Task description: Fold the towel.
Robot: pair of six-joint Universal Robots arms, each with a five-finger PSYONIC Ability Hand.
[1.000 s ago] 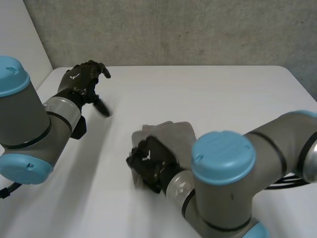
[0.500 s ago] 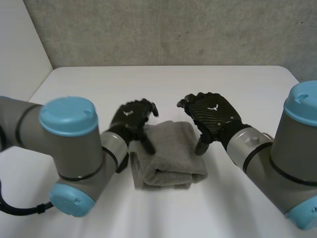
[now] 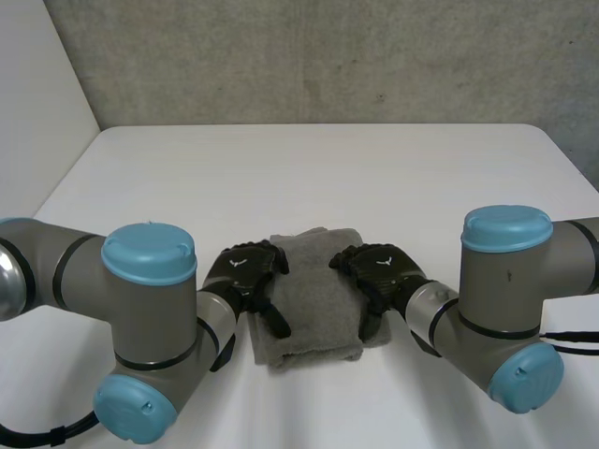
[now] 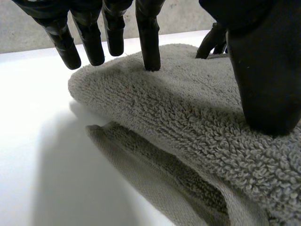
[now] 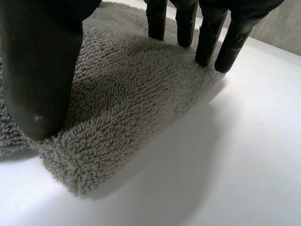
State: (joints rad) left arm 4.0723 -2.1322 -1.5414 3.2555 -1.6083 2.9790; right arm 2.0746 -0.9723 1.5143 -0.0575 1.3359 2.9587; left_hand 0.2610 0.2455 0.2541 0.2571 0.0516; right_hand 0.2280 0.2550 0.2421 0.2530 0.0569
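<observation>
Towel between left hand, right hand; table beyond.

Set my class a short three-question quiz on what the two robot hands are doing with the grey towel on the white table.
1. True or false: the folded grey terry towel lies on the white table.
2. The left robot hand: A) lifts a towel corner; B) presses straight fingers on the towel; C) hovers away from it.
3. Fill in: the right robot hand is ____ (open or shut).
Key: 1 true; 2 B; 3 open.
</observation>
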